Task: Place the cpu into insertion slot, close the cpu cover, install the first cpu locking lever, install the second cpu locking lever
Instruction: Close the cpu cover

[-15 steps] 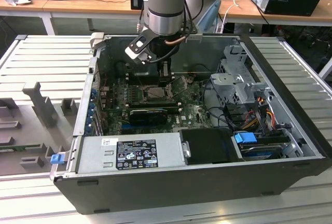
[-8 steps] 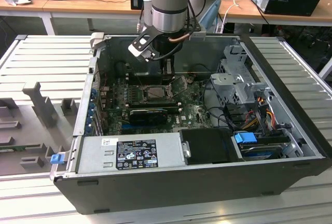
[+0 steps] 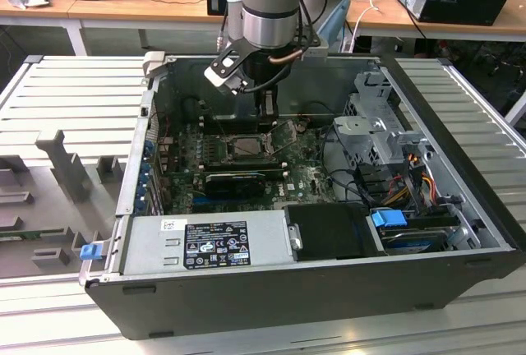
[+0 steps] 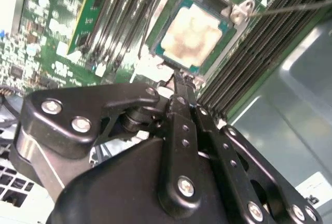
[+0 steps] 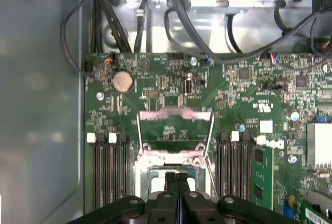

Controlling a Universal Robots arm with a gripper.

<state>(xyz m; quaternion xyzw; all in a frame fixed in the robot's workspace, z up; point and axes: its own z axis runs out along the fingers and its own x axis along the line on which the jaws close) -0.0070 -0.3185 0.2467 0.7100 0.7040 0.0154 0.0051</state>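
Observation:
The cpu (image 4: 193, 32), a small square chip with a tan-silver top, lies flat in the insertion slot (image 4: 155, 42) on the green motherboard (image 5: 238, 94). The cpu cover (image 5: 175, 115), a thin metal frame with a square window, stands swung open on the right side of the slot. My gripper (image 4: 181, 81) hangs low over the slot's edge by the open cover's hinge with its black fingers pressed together and nothing between them. In the first wrist view the gripper (image 5: 176, 180) hides most of the chip. In the exterior view the gripper (image 3: 267, 121) reaches down into the case over the insertion slot (image 3: 246, 146).
Long black memory slots (image 5: 109, 167) flank the socket on both sides. A thin lever wire (image 4: 290, 7) runs out from the socket corner. Cables (image 5: 181, 22) and a drive cage (image 3: 378, 125) crowd the case; a power supply (image 3: 214, 244) sits at its front.

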